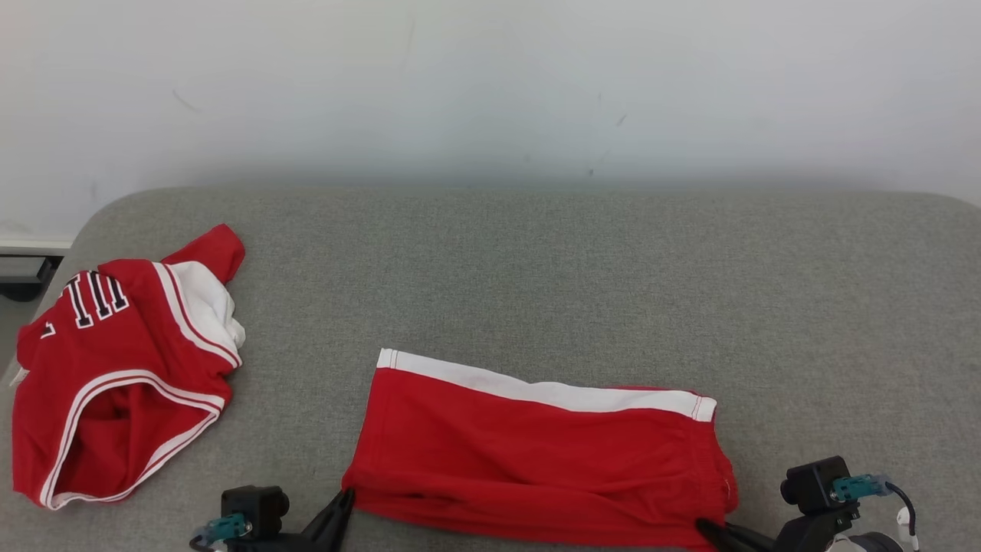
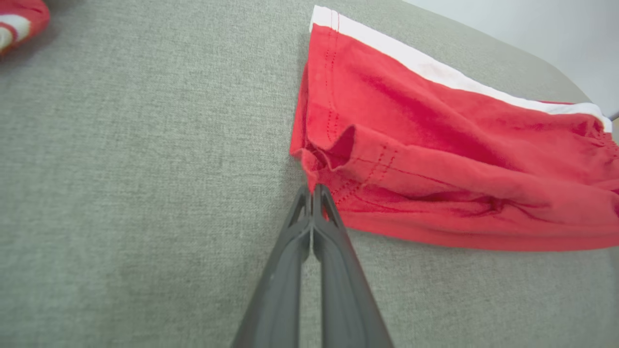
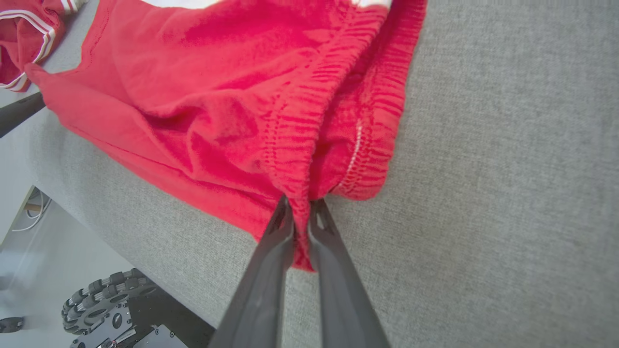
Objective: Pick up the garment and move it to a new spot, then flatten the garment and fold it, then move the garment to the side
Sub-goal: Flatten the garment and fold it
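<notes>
Head view takes in the whole layout. Red shorts (image 1: 536, 460) lie folded lengthwise at 6 o'clock on the grey padded surface (image 1: 536, 268), with a white side stripe (image 1: 536, 392) along their far edge. A crumpled red jersey (image 1: 115, 368) with white trim sits well apart at 9 o'clock.

Right wrist view adds close detail the head camera lacks: the ribbed elastic waistband (image 3: 309, 111), bunched and doubled over, and at 7 o'clock a roller wheel (image 3: 104, 296) of the base below the surface's edge. Left wrist view brings up the stitched leg hem (image 2: 331, 96), whose lower corner curls open. The cloth is bright red and loosely wrinkled along the near edge.

Right gripper (image 3: 301, 208) is clamped on a fold of the waistband, red cloth squeezed between its fingers. Left gripper (image 2: 312, 189) has its fingers pressed together, tips touching the hem corner; whether any cloth is caught there I cannot tell.
</notes>
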Available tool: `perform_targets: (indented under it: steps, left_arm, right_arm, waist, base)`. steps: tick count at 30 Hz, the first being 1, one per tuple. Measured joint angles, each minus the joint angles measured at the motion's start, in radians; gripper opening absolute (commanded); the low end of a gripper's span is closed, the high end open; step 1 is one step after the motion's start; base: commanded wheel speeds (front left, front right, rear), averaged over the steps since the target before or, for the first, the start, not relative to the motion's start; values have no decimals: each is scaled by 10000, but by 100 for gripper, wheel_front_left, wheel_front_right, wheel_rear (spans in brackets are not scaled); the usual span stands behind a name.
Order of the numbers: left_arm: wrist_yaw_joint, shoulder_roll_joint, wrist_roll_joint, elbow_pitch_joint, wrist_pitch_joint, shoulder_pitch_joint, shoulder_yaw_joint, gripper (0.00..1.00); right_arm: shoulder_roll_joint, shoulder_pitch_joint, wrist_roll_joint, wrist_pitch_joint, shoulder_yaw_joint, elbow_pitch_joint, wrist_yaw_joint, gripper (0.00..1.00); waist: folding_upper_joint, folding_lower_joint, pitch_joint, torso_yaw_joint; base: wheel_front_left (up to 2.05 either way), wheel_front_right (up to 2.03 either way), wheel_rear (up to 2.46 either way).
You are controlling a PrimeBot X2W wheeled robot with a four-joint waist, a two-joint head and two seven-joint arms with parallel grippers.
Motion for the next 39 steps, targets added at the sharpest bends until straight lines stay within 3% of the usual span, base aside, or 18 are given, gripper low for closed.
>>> perform_targets:
  steps: [1, 2, 3, 4, 14, 22, 26, 33, 39]
  left_arm:
    - [38, 0, -17, 0, 67, 7, 2, 7]
    - [42, 0, -56, -2, 75, 24, 29, 42]
    - [100, 2, -104, -8, 73, 50, 65, 80]
    - [211, 13, -117, -38, 46, 114, 140, 100]
    - [740, 502, -255, -991, -357, 812, 731, 100]
    - [1695, 880, 155, -2441, -663, 1237, 1294, 100]
    - [2011, 1103, 1254, -3164, -696, 1272, 1304, 100]
    - [2059, 1053, 1914, -4090, -704, 2080, 2063, 100]
    - [2057, 573, 2842, -4575, -706, 2502, 3131, 100]
  right_arm:
    - [4, -1, 0, 8, -2, -12, -25, 58]
    - [8, -2, 0, 6, -8, -38, -25, 100]
    - [19, -2, 35, 4, -40, -52, -25, 100]
    - [17, -2, 84, 4, -63, -92, -35, 100]
    - [-171, 421, 550, -301, -593, -1149, -59, 100]
    - [-265, 435, 483, -1181, -1423, -1603, -729, 100]
    - [-251, 718, 405, -1524, -1601, -1676, -1076, 100]
    - [-192, 897, 222, -1774, -1618, -1776, -1540, 100]
    - [-203, 720, -128, -1461, -1496, -1620, -1843, 100]
  waist:
    - [0, 0, -3, 11]
    - [0, 0, -8, 17]
    - [0, 0, -21, 25]
    - [0, 0, -37, 33]
    - [0, 0, -354, 53]
    - [0, -1, -486, -131]
    - [0, -1, -503, -209]
    - [0, -1, -490, -184]
    - [0, -1, -463, -71]
  base:
    - [0, 0, 0]
    - [0, 0, 0]
    - [0, 0, 0]
    - [0, 0, 0]
    - [0, 0, 0]
    - [0, 0, 0]
    - [0, 0, 0]
    - [0, 0, 0]
    - [0, 0, 0]
